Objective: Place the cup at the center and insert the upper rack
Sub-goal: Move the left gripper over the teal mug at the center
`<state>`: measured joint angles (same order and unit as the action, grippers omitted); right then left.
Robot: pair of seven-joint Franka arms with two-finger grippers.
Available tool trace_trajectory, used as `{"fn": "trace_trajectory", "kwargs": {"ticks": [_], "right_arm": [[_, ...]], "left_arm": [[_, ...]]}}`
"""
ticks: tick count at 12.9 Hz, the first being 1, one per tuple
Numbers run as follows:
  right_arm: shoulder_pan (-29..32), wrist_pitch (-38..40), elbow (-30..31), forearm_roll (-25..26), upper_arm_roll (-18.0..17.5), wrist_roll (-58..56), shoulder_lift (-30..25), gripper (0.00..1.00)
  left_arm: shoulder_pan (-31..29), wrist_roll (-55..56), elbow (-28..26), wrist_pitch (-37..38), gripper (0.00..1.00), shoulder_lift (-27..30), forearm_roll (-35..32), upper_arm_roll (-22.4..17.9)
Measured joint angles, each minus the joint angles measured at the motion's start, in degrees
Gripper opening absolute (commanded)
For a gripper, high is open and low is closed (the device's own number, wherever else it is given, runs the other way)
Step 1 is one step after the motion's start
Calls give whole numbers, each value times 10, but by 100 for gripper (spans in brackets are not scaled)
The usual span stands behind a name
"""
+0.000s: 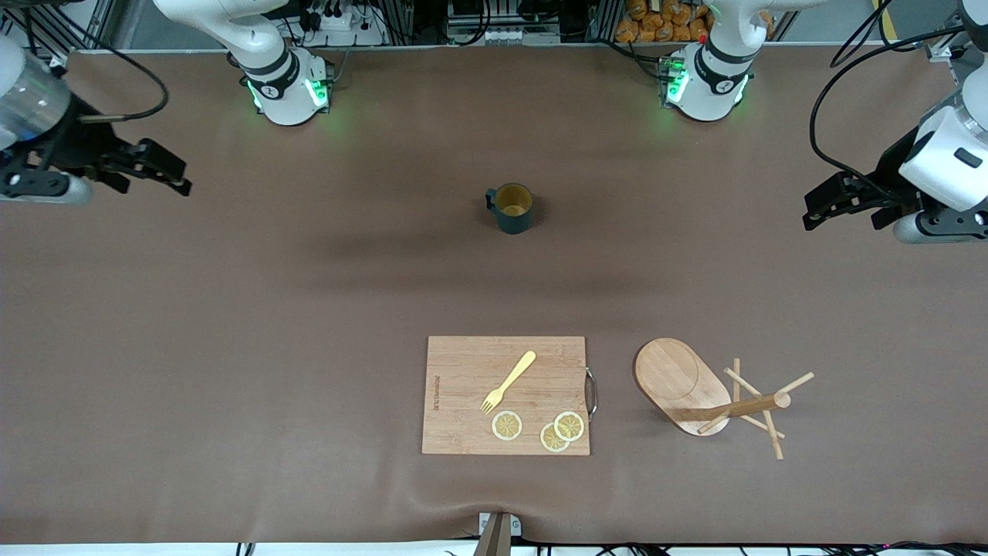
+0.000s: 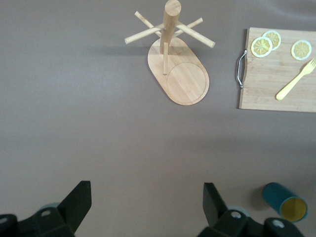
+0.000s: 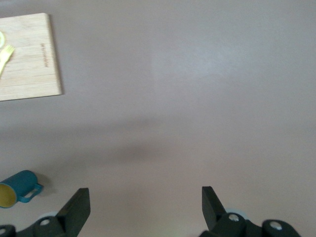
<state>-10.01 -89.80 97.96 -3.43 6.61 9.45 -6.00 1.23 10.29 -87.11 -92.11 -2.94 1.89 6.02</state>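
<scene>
here, the cup [image 1: 511,207] stands upright, upper centre of the frame; the upper rack [image 1: 695,390] lower right. left gripper [image 1: 820,207] and right gripper [image 1: 170,168] hang wide open, empty, at the frame's edges; grasp the cup's wall squarely, clear of its handle.

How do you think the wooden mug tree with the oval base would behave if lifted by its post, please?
The wooden mug tree looks rigid. Its thin pegs might snap or snag. The oval base sits off-centre from the post, so it would probably swing.
</scene>
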Motion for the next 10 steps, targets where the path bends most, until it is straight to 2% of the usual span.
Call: {"fn": "trace_trajectory", "kwargs": {"ticks": [4,8,10], "right_arm": [[83,11,10,2,1,-89,1,100],[89,34,5,3,0,-91,-5,100],[89,39,5,6,-2,-91,-12,100]], "left_arm": [[49,101,18,-6,100,-23,0,2],[117,205,28,-26,100,-59,-6,4],[167,296,37,-42,100,-90,-25,5]]}}
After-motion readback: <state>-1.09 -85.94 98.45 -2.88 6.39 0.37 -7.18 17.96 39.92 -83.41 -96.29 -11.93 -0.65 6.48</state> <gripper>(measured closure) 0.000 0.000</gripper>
